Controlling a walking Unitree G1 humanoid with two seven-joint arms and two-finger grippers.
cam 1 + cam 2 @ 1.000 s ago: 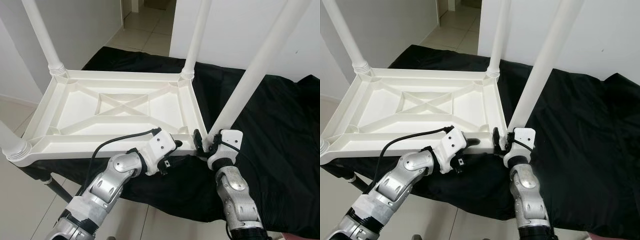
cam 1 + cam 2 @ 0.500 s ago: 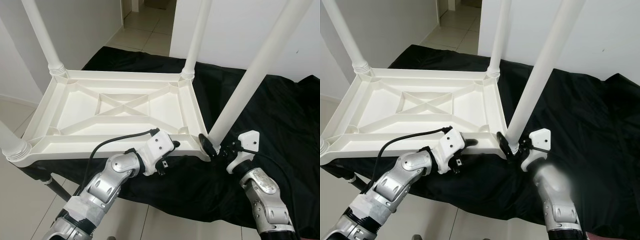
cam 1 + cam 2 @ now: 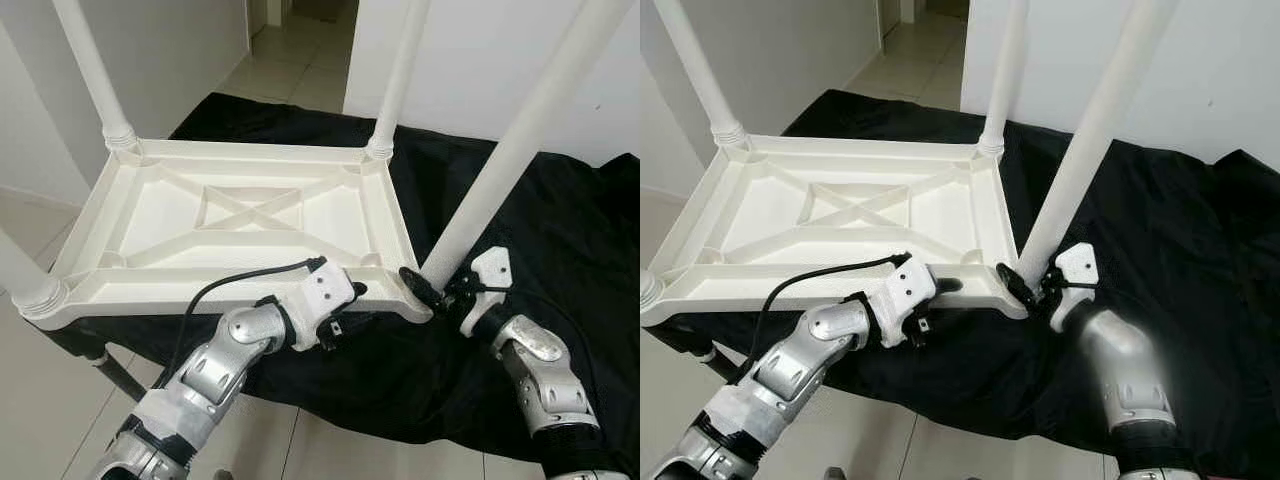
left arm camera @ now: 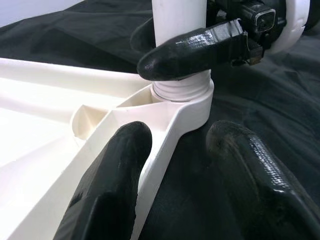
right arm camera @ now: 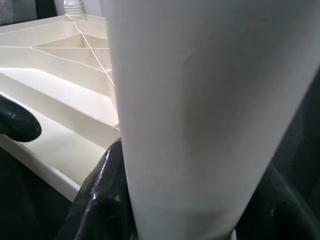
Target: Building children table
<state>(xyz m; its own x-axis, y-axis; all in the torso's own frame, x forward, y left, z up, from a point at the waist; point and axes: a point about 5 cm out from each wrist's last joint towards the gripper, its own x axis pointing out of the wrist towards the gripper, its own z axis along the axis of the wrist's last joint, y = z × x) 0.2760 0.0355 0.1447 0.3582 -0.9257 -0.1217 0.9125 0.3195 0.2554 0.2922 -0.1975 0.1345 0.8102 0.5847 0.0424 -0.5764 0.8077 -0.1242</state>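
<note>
A white plastic children's table (image 3: 250, 215) lies upside down on a black cloth, its legs pointing up. My left gripper (image 3: 350, 305) is at the near rim, close to the near right corner. In the left wrist view its fingers (image 4: 125, 150) straddle that rim, open, one inside the rim and one over the cloth. My right gripper (image 3: 428, 290) is shut on the foot of the near right leg (image 3: 510, 150), just above its socket. In the right wrist view the leg (image 5: 200, 100) sits tight between both black fingers.
The black cloth (image 3: 560, 220) covers a low stand that reaches right and back. Three other legs rise at the far left (image 3: 95, 70), far right (image 3: 400, 70) and near left (image 3: 25, 280). Tiled floor (image 3: 290, 70) and a doorway lie behind; white walls flank both sides.
My right wrist has swung from the near side of the leg's foot round to its right side, staying at the socket. The left gripper has held its place on the rim.
</note>
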